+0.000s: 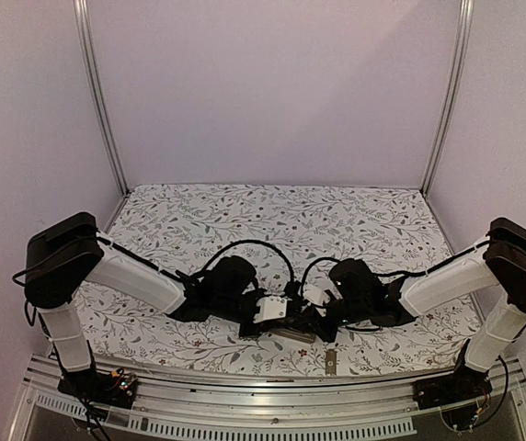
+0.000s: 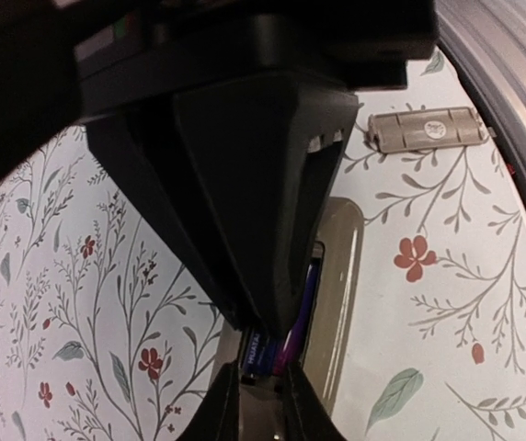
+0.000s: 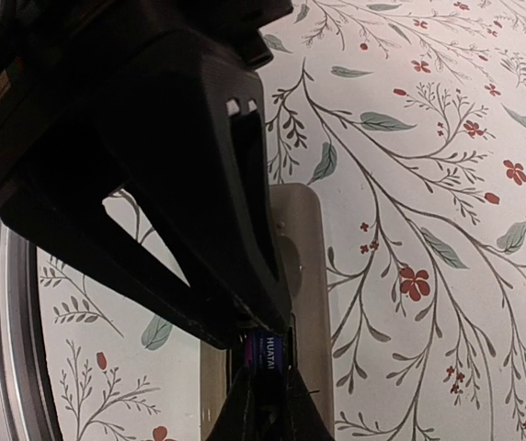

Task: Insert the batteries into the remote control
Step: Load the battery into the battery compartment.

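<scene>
Beige-backed remote control (image 3: 309, 276) lies face-down; right gripper (image 3: 265, 358) pinches a battery (image 3: 268, 349) over it — left gripper (image 2: 263, 363) nearly closed there too, its hold unclear. Seating apparently unfinished — cover (image 2: 424, 129) lies apart.

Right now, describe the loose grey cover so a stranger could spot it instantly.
Find the metal rail along the near edge. Behind it on the floral cloth, right of centre, lies the cover, apart from the left gripper and right gripper. It is small, flat, grey and alone, unlike the longer remote beneath them.
</scene>
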You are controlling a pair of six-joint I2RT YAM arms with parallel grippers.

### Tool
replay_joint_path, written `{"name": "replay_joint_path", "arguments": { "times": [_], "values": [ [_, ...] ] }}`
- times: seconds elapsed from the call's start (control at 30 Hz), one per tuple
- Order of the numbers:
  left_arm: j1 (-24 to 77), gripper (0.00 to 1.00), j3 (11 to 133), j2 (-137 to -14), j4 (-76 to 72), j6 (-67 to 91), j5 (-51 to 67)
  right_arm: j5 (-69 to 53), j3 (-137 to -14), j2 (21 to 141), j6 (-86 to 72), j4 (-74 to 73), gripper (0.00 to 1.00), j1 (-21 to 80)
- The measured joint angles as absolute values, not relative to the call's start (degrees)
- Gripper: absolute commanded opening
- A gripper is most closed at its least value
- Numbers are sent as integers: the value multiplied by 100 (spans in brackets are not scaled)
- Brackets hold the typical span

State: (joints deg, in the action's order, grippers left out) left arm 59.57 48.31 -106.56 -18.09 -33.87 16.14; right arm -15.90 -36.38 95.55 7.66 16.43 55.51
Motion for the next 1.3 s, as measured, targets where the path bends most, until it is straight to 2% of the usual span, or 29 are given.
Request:
{"name": "replay_joint_path", "arguments": {
  "times": [0.23,0.4,1.3],
  "values": [
    [5961,16,4912,-10659,-1636,-3336,1623,-1551,-3638,9553,751,1640,7,5551],
    [5961,10,4989,-10665,-1470,-3409,1658,-1538,-3638,9553,753,1638,8,5551],
    [5959,10,5022,-10921,-1918,-3601,1798,-1540,-3627,9063,663,1278,13,5555]
  ]
}}
